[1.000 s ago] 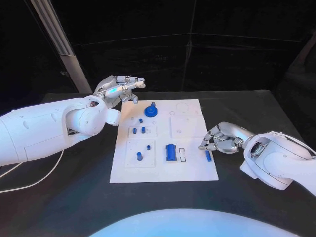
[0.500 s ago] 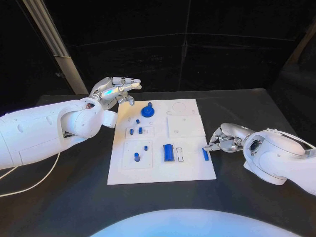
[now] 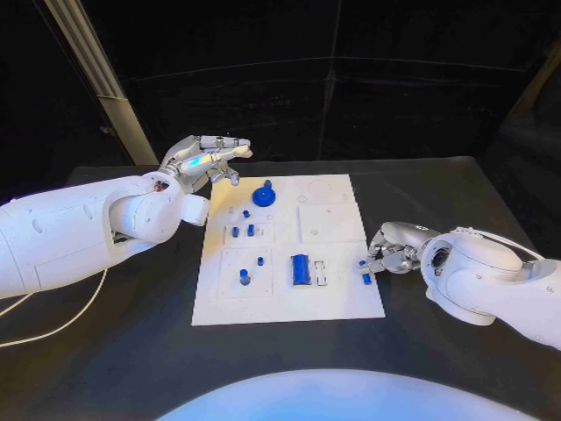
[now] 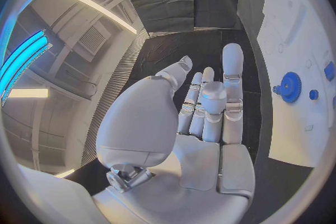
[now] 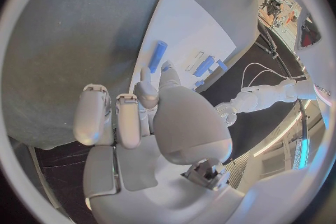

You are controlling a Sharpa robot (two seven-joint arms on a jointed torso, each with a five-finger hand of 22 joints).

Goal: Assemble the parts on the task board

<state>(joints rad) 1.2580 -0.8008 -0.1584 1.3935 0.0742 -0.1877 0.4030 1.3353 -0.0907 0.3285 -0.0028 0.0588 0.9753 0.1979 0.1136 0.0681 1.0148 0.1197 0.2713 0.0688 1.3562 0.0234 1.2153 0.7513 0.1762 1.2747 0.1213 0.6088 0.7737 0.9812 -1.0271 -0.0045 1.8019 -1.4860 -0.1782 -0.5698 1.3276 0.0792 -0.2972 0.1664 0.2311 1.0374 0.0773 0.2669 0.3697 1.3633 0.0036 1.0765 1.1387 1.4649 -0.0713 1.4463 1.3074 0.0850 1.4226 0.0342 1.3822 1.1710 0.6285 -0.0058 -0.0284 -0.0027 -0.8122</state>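
The white task board (image 3: 344,294) lies in the middle of the black table. On it are a blue gear (image 3: 266,196) (image 4: 289,87), a blue cylinder (image 3: 301,269) and several small blue pegs (image 3: 235,232). A short blue peg (image 3: 365,269) (image 5: 158,56) lies flat by the board's right edge. My right hand (image 3: 392,250) (image 5: 150,117) is at that edge, fingers partly curled, with thumb and a fingertip at the peg's near end; whether they pinch it is unclear. My left hand (image 3: 205,158) (image 4: 203,117) hovers above the board's far left corner, fingers spread, holding nothing.
Bare black table (image 3: 129,351) surrounds the board on all sides. A pale slanted post (image 3: 97,79) rises behind the left arm. Recessed square outlines (image 3: 331,224) mark the board's right half.
The camera shifted slightly. My right hand has edged in toward the short blue peg at the board's right edge. The left hand and the parts have stayed put.
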